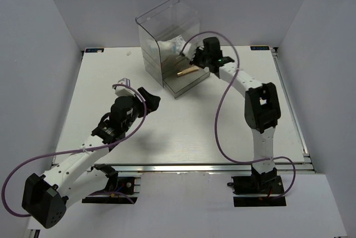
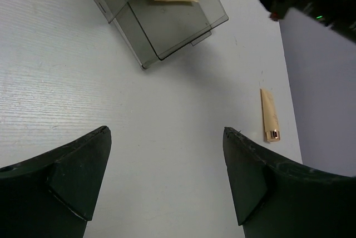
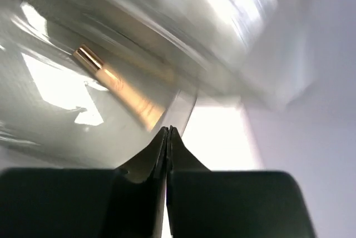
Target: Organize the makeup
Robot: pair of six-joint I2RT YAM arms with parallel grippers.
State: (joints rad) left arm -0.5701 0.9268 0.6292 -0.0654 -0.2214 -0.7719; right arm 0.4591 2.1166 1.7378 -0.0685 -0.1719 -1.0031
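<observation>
Beige stick [image 1: 188, 72] lies in the pulled-out bottom drawer [image 2: 167, 32] of a clear box [image 1: 167, 26].
Right hand [image 3: 168, 138], fingers pressed together and holding nothing, sits just beside the drawer; left hand [image 2: 166, 132], fingers apart, hangs over the counter [image 2: 83, 82], where a beige tube [image 2: 270, 115] lies outside the drawer.

1. Top camera looks down over the whole bench [image 1: 100, 71].
2. Left wrist camera sees the drawer box [image 2: 167, 26] from afar.
3. Right wrist camera is close up; all share its beige stick [image 3: 117, 85].
</observation>
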